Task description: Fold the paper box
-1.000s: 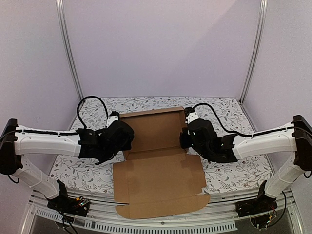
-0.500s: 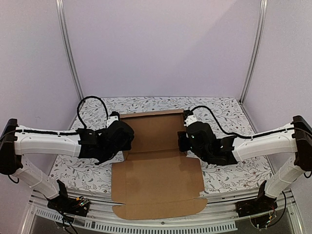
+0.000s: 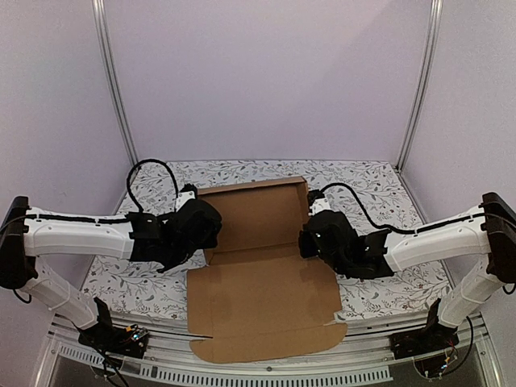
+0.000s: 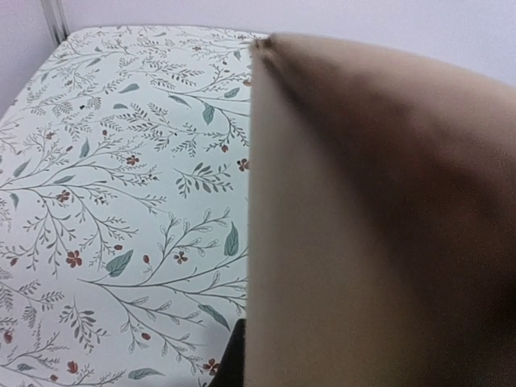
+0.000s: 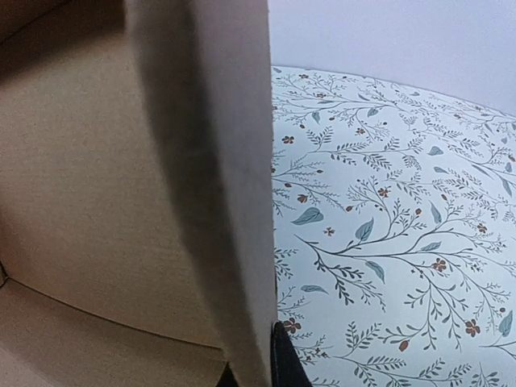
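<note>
The paper box [image 3: 258, 274] lies mid-table between us, its long axis running near to far. Our left gripper [image 3: 207, 230] pinches its left wall and our right gripper [image 3: 305, 239] its right wall, both equally near.

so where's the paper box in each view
top external: paper box at centre and lower centre
left wrist: its wall fills the right half
right wrist: its wall fills the left half
shared landmark: floral tablecloth, beside the box in all three
</note>
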### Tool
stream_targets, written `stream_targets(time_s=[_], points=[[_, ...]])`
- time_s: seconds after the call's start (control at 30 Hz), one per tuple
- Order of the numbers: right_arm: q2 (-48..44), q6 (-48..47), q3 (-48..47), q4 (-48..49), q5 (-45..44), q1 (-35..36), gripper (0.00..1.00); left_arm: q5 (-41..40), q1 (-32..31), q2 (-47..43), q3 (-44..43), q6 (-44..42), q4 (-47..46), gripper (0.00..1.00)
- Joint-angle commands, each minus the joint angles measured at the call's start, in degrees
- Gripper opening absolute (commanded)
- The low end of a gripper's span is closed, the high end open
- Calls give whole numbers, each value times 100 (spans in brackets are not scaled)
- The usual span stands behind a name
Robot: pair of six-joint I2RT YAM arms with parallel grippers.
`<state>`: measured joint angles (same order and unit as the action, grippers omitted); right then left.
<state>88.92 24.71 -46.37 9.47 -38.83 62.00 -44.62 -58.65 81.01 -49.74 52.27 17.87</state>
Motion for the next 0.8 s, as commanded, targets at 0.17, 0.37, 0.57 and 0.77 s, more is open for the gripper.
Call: stream_targets(time_s=[0.17, 0.37, 0.57, 0.77], points=[[11, -22, -148, 37, 40, 67, 5, 66, 33, -32, -124, 154, -212, 0], [0, -303, -422, 73, -260, 66, 39, 107, 38, 21, -142, 134, -218, 0], [-52, -845, -754, 231, -505, 67, 41, 90, 35, 7, -135, 117, -187, 0], [-18, -1379, -995, 406, -475, -112, 42, 101, 38, -58, -115, 102, -172, 0]])
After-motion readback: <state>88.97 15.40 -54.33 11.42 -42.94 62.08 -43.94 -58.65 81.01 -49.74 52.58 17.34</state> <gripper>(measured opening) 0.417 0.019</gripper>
